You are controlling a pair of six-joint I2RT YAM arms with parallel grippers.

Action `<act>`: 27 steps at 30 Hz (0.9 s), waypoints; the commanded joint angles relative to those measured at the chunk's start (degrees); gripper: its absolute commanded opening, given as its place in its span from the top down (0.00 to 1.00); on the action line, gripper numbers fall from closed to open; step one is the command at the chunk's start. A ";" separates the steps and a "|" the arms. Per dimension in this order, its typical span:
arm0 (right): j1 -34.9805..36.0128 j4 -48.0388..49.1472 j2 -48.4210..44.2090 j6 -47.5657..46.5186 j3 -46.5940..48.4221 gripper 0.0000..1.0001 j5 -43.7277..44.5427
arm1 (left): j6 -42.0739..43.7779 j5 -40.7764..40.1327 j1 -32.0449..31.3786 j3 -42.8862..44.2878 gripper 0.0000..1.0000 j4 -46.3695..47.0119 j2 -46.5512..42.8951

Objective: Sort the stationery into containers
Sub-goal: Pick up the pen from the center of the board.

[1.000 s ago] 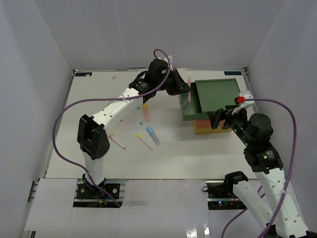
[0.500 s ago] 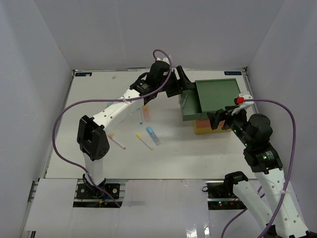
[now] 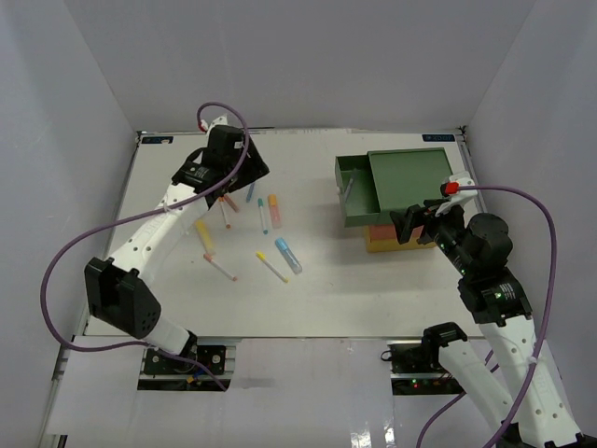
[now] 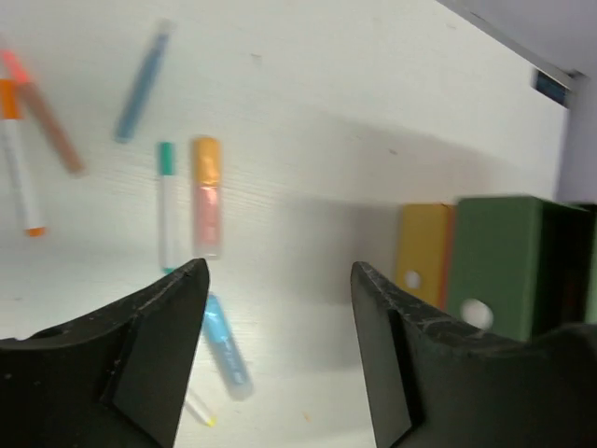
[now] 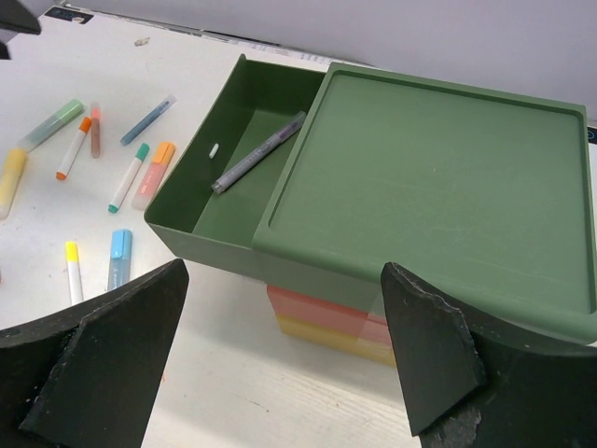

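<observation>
The containers are one stacked box: a green top drawer (image 3: pixel 353 191) pulled out to the left, over a red-orange (image 5: pixel 326 313) and a yellow (image 5: pixel 326 338) drawer. A grey-purple pen (image 5: pixel 258 152) lies in the green drawer. The other stationery is scattered left of the box: an orange marker (image 3: pixel 274 210), a teal pen (image 3: pixel 263 216), a blue marker (image 3: pixel 288 255), a yellow marker (image 3: pixel 204 235) and several thin pens. My left gripper (image 4: pixel 280 271) hangs open and empty above this scatter, at its far side (image 3: pixel 244 179). My right gripper (image 5: pixel 284 271) is open at the box's near right corner.
White walls close in the table on three sides. In the left wrist view the box's left face (image 4: pixel 494 257) stands to the right, with the orange marker (image 4: pixel 206 196) beyond the fingertips and the blue marker (image 4: pixel 227 347) between the fingers.
My left gripper opened at the green drawer, leaving the pen inside, then swung left and back over the loose stationery. The right arm has stayed still.
</observation>
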 commanded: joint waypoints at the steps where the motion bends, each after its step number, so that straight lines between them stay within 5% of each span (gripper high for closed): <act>1: -0.08 1.48 -0.38 -0.40 0.83 0.10 0.50 | 2.00 -4.29 4.24 -4.21 0.29 -3.56 -0.50; 17: 0.62 3.15 -2.40 -0.05 -2.77 0.10 0.32 | -5.28 -8.25 13.13 4.92 0.48 -7.07 24.46; 27: 1.77 3.67 -3.28 -0.49 -3.74 0.10 2.25 | -6.87 -11.33 14.19 11.60 0.49 -10.15 32.46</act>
